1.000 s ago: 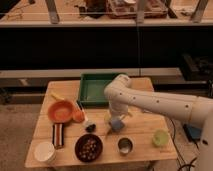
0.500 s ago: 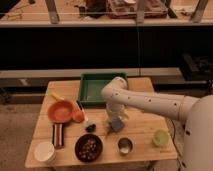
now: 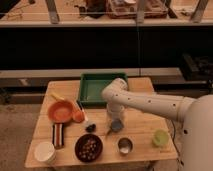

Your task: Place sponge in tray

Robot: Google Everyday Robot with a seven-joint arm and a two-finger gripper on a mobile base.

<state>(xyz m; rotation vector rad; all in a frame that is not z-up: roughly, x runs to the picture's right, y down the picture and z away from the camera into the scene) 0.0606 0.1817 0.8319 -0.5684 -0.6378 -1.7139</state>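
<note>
The green tray [image 3: 100,88] sits at the back middle of the wooden table [image 3: 145,125]. My white arm reaches in from the right and bends down in front of the tray. My gripper [image 3: 115,126] hangs low over the table, a little in front of the tray's near right corner, next to a small dark object [image 3: 90,127]. I cannot pick out the sponge for certain. A flat striped thing [image 3: 58,135] lies at the front left, apart from the gripper.
An orange bowl [image 3: 61,110] and an orange object [image 3: 78,116] sit on the left. A white cup [image 3: 44,152], a dark bowl of nuts [image 3: 89,148], a metal cup [image 3: 124,146] and a green cup [image 3: 160,137] line the front. Shelving stands behind the table.
The arm's elbow has swung a little left and down. The gripper stays at about the same spot in front of the tray.
</note>
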